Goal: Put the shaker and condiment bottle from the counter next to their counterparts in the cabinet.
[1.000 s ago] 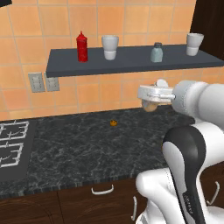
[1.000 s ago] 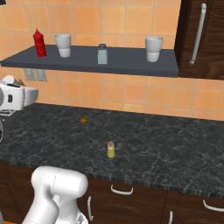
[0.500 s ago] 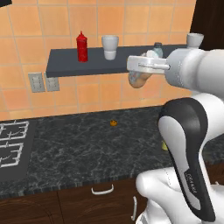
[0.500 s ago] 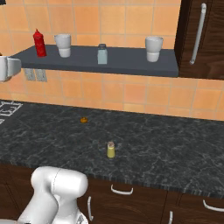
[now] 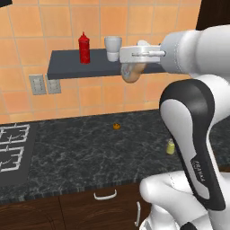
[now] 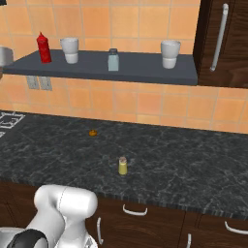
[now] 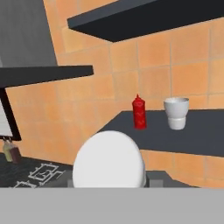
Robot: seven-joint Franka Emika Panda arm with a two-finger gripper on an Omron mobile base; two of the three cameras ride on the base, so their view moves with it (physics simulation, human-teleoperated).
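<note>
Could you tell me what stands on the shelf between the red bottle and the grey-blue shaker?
In the right base view, one white cup stands on the cabinet between the red bottle and the grey-blue shaker.

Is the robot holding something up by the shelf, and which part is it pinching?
Yes, the gripper holds the condiment bottle, which hangs beneath it before the cabinet. The hold seems to be near its top; the exact spot is hidden.
</note>
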